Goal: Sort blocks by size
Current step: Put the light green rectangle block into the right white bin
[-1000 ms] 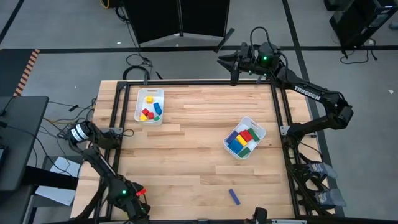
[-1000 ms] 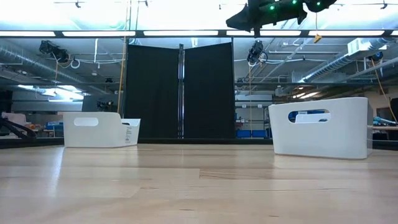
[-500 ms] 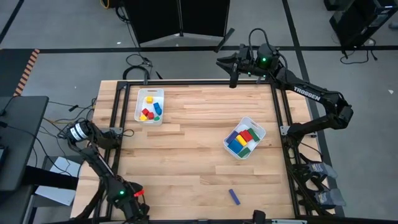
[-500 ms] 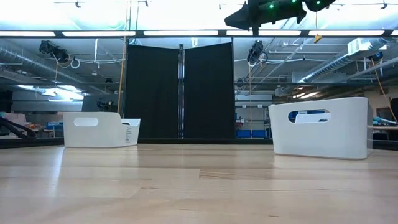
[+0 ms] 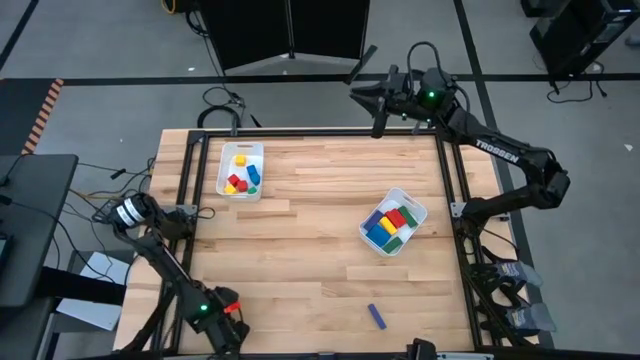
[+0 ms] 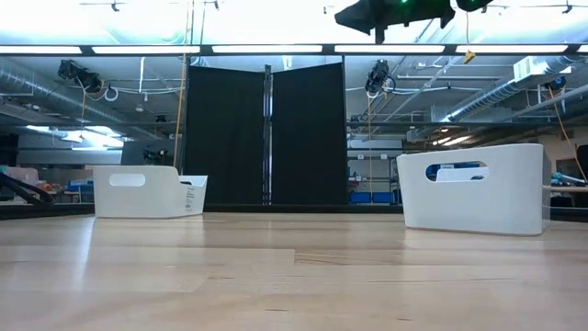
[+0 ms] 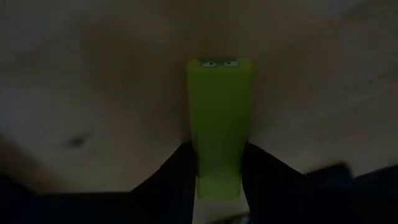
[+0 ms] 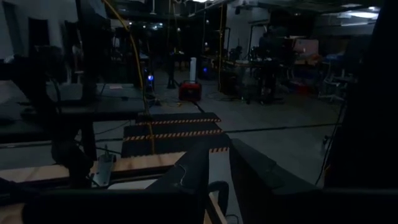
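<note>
My left gripper (image 7: 217, 180) has just closed from a wide spread and now pinches a green bar (image 7: 219, 124) at the near-left corner of the bench (image 5: 300, 250). Judgement: grasp made, lift comes next. A blue bar (image 5: 376, 316) lies loose near the front edge; other blocks sit in the two white bins (image 5: 392, 222). My right gripper (image 5: 378, 105) waits beyond the far edge; its fingers are nearly shut.
</note>
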